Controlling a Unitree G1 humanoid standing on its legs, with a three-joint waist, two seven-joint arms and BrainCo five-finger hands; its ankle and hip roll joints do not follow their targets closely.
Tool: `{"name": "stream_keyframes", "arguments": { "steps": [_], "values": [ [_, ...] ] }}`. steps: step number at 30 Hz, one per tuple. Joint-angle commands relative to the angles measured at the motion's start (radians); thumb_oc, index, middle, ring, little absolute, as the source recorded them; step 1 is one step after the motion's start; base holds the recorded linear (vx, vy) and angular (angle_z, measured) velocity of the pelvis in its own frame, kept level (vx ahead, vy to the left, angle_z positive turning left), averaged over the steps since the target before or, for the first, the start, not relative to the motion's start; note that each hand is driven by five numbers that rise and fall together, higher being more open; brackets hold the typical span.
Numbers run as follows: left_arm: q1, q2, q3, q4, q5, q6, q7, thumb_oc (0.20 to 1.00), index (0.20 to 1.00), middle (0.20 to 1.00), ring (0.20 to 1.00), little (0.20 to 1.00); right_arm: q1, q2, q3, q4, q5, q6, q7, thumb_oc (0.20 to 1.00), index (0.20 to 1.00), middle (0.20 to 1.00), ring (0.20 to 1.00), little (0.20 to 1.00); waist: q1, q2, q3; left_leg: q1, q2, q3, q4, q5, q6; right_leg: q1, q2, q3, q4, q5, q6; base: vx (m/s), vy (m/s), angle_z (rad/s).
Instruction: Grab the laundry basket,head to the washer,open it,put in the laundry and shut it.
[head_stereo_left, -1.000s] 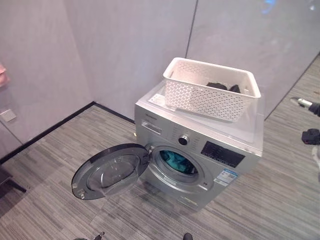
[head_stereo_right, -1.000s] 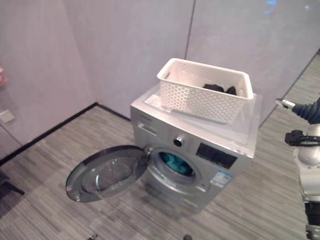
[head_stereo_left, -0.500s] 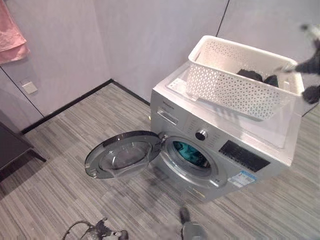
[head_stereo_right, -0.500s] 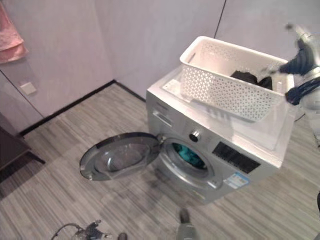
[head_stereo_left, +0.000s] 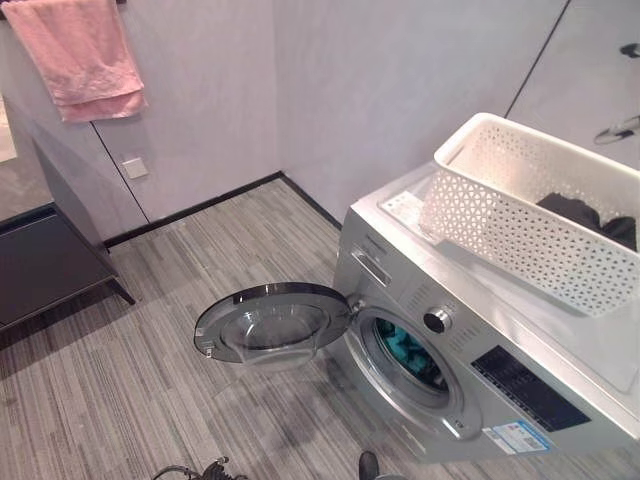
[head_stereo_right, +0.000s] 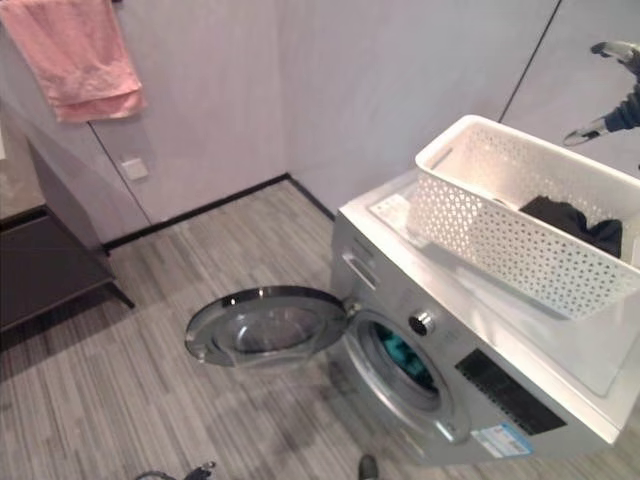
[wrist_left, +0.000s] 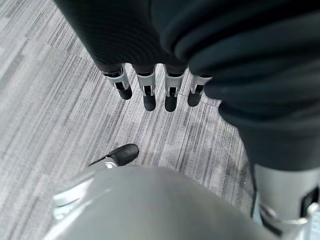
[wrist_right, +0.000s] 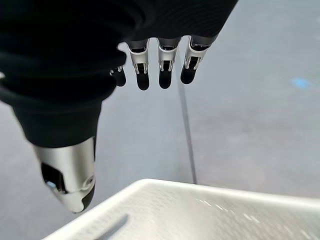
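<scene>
Your right hand (wrist_right: 160, 65) hangs relaxed, holding nothing, above the basket (wrist_right: 200, 212) rim, grey wall (wrist_right: 250, 125) beyond.

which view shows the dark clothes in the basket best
The right eye view: the dark clothes lie in full sight inside the basket on the washer. The left eye view cuts them off at its edge. The right wrist view shows the basket's rim below the open right hand. The left wrist view shows floor.
</scene>
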Motion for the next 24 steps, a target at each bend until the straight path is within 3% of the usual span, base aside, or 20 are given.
{"name": "stream_keyframes", "arguments": {
  "steps": [1,3,7,18,24],
  "values": [
    [0.026,0.087,-0.038,0.031,-0.036,-0.016,-0.009,1.0,1.0,1.0,1.0,1.0,-0.181,0.032,0.124,0.106,-0.017,0.0,0.035,1.0,1.0,1.0,1.0,1.0,0.027,-0.112,-0.049,0.089,-0.039,-0.005,0.003,-0.056,0.007,-0.049,-0.039,0.052,0.064,-0.064,0.021,0.01,-0.03,0.04],
    [0.022,0.09,-0.036,0.032,-0.044,-0.015,-0.023,1.0,1.0,1.0,1.0,1.0,-0.263,0.028,0.243,0.115,-0.051,0.002,0.077,1.0,1.0,1.0,1.0,1.0,0.026,-0.115,-0.05,0.076,-0.025,-0.011,0.003,-0.039,-0.005,-0.04,-0.033,0.037,0.052,-0.07,0.015,0.02,-0.057,0.05],
    [0.021,0.083,-0.04,0.032,-0.043,-0.017,-0.033,1.0,1.0,1.0,1.0,1.0,-0.278,0.017,0.3,0.112,-0.087,0.0,0.102,1.0,1.0,1.0,1.0,1.0,0.022,-0.111,-0.05,0.063,-0.015,-0.019,0.003,-0.029,-0.014,-0.036,-0.027,0.022,0.049,-0.078,0.01,0.02,-0.04,0.13],
    [0.034,0.084,-0.032,0.007,-0.063,-0.021,-0.042,1.0,1.0,1.0,1.0,1.0,-0.079,0.084,0.179,0.202,-0.155,0.002,0.124,1.0,1.0,1.0,1.0,1.0,0.037,-0.096,-0.024,0.029,0.011,-0.019,0.003,0.025,-0.037,-0.048,-0.002,0.011,0.039,-0.088,-0.002,0.02,-0.048,0.05],
    [0.043,0.102,-0.034,-0.035,-0.084,-0.025,-0.045,1.0,1.0,1.0,1.0,1.0,-0.04,0.069,0.137,0.269,-0.176,0.0,0.107,1.0,1.0,1.0,1.0,1.0,0.04,-0.078,0.008,0.011,0.041,-0.015,0.007,0.133,-0.05,-0.05,0.021,0.002,0.054,-0.118,-0.026,0.03,-0.044,0.03]
  ]
}}
